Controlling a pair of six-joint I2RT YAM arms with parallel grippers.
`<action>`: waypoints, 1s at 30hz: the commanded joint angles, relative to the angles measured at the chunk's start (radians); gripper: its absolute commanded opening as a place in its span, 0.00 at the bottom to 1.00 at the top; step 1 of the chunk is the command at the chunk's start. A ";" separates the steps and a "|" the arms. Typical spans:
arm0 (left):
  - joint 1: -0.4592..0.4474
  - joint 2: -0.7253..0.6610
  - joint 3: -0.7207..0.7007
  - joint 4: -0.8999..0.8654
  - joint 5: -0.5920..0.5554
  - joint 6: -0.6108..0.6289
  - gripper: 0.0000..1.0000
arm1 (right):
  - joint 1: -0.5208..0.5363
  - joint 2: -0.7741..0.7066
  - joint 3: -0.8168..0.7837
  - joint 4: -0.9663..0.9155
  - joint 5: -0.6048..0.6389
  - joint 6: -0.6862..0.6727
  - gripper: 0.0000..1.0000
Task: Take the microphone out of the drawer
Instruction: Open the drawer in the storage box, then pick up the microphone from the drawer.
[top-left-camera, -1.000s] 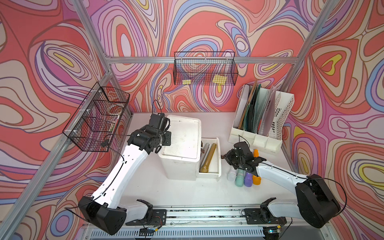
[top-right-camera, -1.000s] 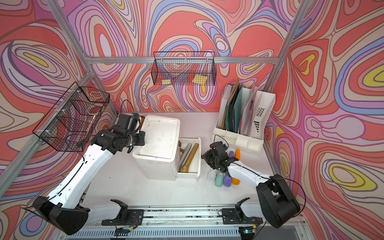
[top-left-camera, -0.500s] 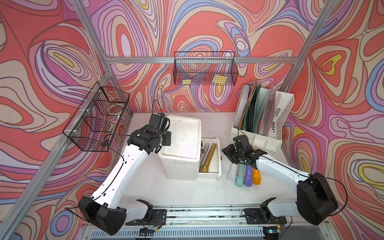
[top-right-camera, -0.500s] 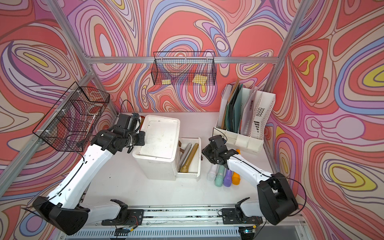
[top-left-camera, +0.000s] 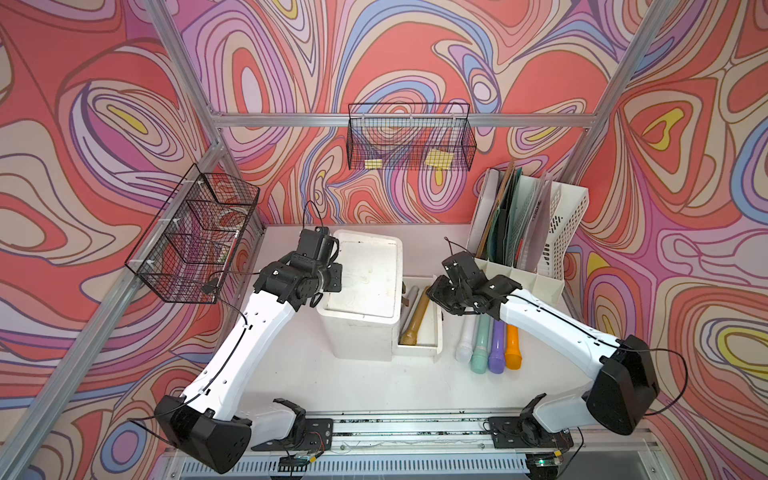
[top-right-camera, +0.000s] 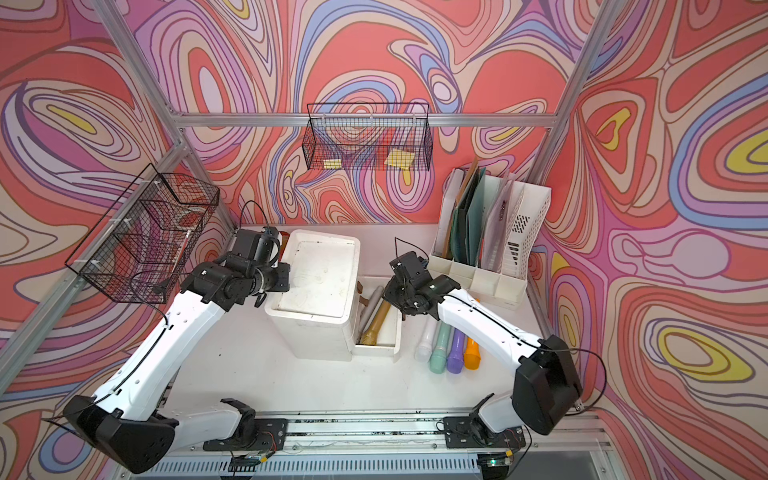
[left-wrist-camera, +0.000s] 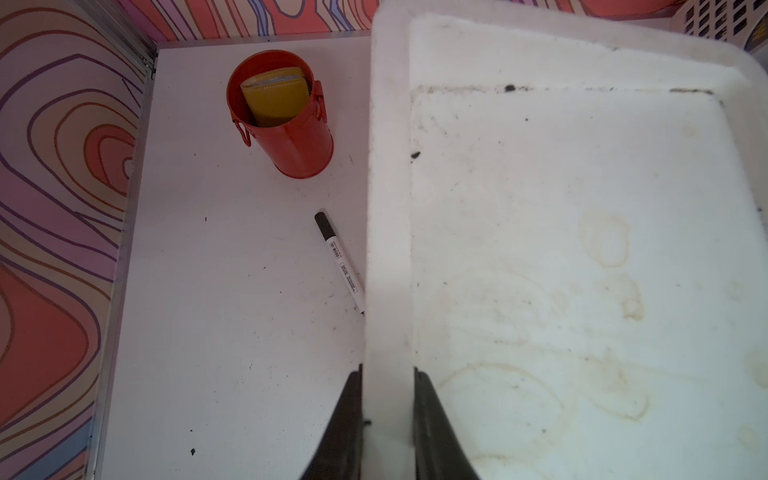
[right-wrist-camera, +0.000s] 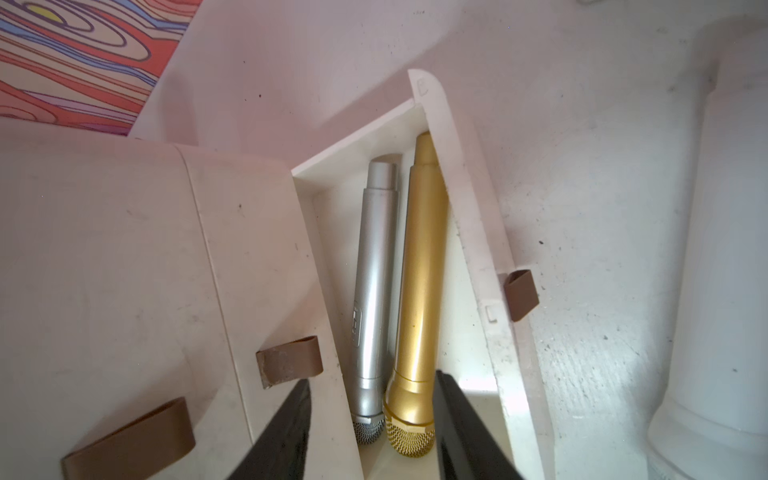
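1. Task's thing: a gold-coloured metal handheld microphone (top-left-camera: 417, 316) lies in the open white plastic drawer (top-left-camera: 415, 352), close alongside a silver metal handheld microphone (top-left-camera: 408, 301); the gold one lies on the side of the drawer's front panel, the silver one on the side of the white plastic drawer cabinet (top-left-camera: 365, 282).
2. Long axis: both microphones lie lengthwise, parallel to the front panel; their mesh heads point toward the robot's bases and their tail ends toward the rear wall.
3. Right end effector (top-left-camera: 437, 294): jaws parted and holding nothing; it hovers over the drawer in both top views. In the right wrist view (right-wrist-camera: 372, 378) one finger shows on each side of the gold head, so the jaw opening runs across the long axis; its height above the microphones cannot be told.
4. Left end effector (left-wrist-camera: 387, 368): closed on the raised rim of the cabinet's top, on the side away from the drawer; judged to steady the cabinet.
5. Judgement: the right arm is the nearer and is free; the gold microphone lies directly below it, so the coming move calls for a descent; the silver neighbour and the panel leave the fingers little room.
6. A row of four white, mint, purple and orange plastic microphones (top-left-camera: 489, 347) lies on the white tabletop (top-left-camera: 353, 386) just beyond the front panel.
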 joint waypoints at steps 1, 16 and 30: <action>-0.009 0.004 -0.027 -0.053 0.015 0.023 0.00 | 0.035 0.052 0.036 -0.063 0.027 0.023 0.47; -0.008 -0.003 -0.022 -0.061 0.008 0.026 0.00 | 0.091 0.220 -0.004 0.053 -0.016 0.130 0.44; -0.008 0.006 -0.005 -0.066 0.013 0.022 0.00 | 0.096 0.387 0.044 0.030 0.008 0.133 0.42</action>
